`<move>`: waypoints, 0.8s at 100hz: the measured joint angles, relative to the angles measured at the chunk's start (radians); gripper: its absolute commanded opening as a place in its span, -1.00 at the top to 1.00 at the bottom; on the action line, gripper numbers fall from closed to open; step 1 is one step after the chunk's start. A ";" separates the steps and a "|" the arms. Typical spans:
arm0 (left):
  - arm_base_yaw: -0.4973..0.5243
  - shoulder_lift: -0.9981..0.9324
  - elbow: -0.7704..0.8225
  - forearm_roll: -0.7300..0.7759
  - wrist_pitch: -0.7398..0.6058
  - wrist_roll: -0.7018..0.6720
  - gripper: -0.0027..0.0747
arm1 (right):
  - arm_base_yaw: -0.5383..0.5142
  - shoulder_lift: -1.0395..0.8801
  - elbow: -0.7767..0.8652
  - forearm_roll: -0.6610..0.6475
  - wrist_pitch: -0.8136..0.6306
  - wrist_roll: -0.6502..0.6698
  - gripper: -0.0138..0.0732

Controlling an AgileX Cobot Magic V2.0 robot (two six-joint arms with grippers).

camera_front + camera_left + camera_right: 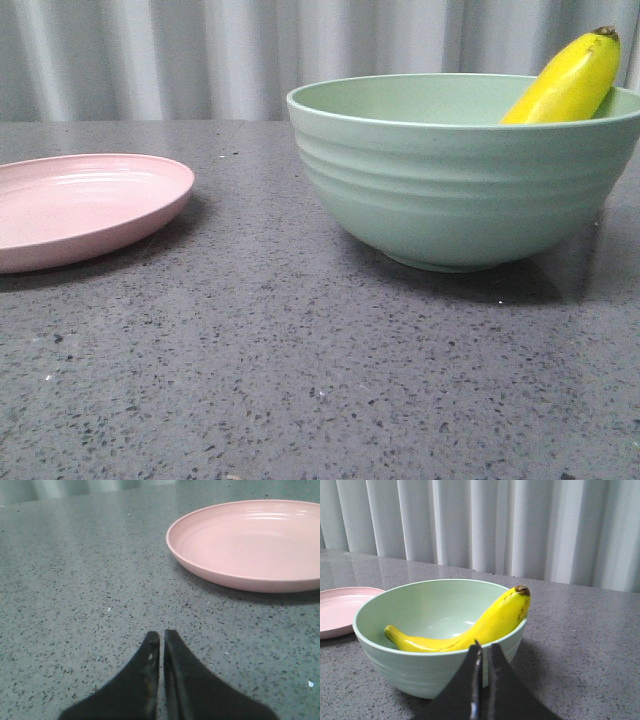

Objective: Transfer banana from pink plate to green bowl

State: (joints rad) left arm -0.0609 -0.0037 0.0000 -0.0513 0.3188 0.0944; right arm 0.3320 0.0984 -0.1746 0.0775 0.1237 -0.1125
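Observation:
The yellow banana lies inside the green bowl, its dark stem end leaning up over the right rim. The right wrist view shows the banana curved across the bowl. The pink plate sits empty at the left; it also shows in the left wrist view. My left gripper is shut and empty, low over the table short of the plate. My right gripper is shut and empty, just outside the bowl's near wall. Neither gripper shows in the front view.
The dark speckled tabletop runs under both dishes. A pale pleated curtain hangs behind the table's far edge. The plate's edge also shows beside the bowl in the right wrist view.

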 measured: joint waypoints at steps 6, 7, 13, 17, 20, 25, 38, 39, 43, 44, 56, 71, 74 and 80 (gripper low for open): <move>0.000 0.000 0.000 0.000 0.000 0.000 0.98 | 0.000 0.000 0.000 0.000 0.000 0.000 0.83; 0.000 0.000 0.000 0.000 0.000 0.000 0.98 | 0.000 0.000 0.000 0.000 0.000 0.000 0.83; 0.000 0.000 0.000 0.000 0.000 0.000 0.98 | 0.000 0.000 0.000 0.000 0.000 0.000 0.83; 0.000 0.000 0.000 0.000 0.000 0.000 0.98 | 0.000 0.000 0.000 0.000 0.000 0.000 0.83; 0.000 0.000 0.000 0.000 0.000 -0.002 0.98 | 0.000 0.000 0.000 0.000 0.000 0.000 0.83; 0.000 0.000 0.000 0.000 0.000 -0.002 0.98 | 0.000 0.000 0.000 0.000 0.000 0.000 0.83; 0.000 0.000 0.000 0.000 0.000 -0.002 0.98 | 0.000 0.000 0.000 0.000 0.000 0.000 0.83; 0.000 0.000 0.000 0.000 0.000 -0.002 0.98 | 0.000 0.000 0.000 0.000 0.000 0.000 0.83; 0.000 0.000 0.000 0.000 0.000 -0.002 0.98 | 0.000 0.000 0.000 0.000 0.000 0.000 0.83; 0.000 0.000 0.000 0.000 0.000 -0.002 0.98 | 0.000 0.000 0.000 0.000 0.000 0.000 0.83; 0.000 0.000 0.000 0.000 0.000 -0.002 0.98 | -0.016 0.000 0.000 -0.035 0.000 -0.002 0.83; 0.000 0.000 0.000 0.000 0.000 -0.002 0.98 | -0.118 0.000 0.016 -0.116 -0.025 0.028 0.83; 0.000 0.000 0.000 0.000 0.000 -0.004 0.98 | -0.142 0.000 0.026 -0.125 -0.052 0.040 0.83; 0.000 0.000 0.000 0.000 0.000 -0.004 0.98 | -0.201 0.000 0.060 -0.147 -0.107 0.083 0.83</move>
State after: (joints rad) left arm -0.0609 -0.0037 0.0000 -0.0513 0.3188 0.0908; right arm 0.1314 0.0984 -0.1151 -0.0691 0.0163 -0.0298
